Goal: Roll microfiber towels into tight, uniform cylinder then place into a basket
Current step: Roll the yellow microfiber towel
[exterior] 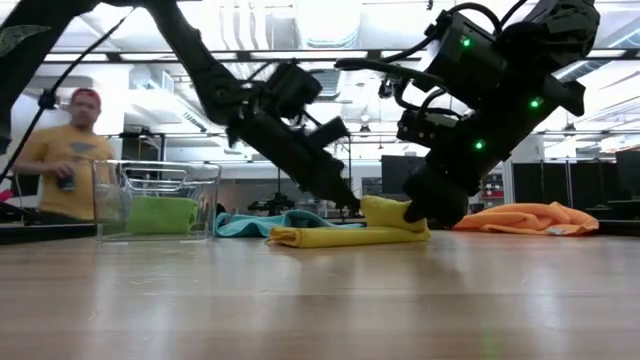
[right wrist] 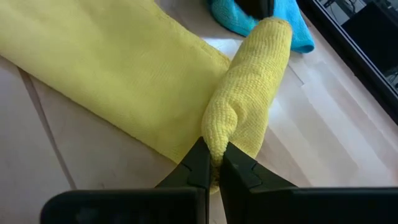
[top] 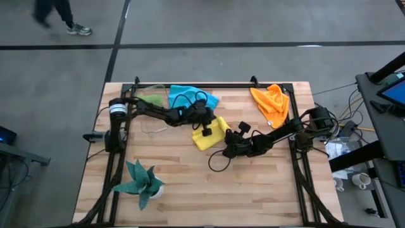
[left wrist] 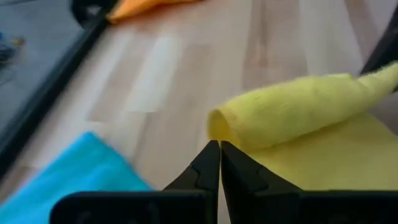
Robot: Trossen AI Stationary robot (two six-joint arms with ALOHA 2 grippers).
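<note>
step: rolling the yellow towel mid-bench; roll part-formed, flat tail still lying out
left claw: clenched, empty, tip sitting at one roll end
right claw: clenched, pinching the other end
next: needs both ends turning evenly
arms: both reaching inward, angled low
basket: near left arm, green towel inside

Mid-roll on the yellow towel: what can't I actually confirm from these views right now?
- Left gripper: shut at the roll's end; the high view's arm hides whether it pinches the yellow towel.
- Basket: lime green towel inside, blurred in the low view, roll tightness unreadable.
- Blue towel: partly under the left arm.
- Right gripper: shut on the roll's end.
</note>
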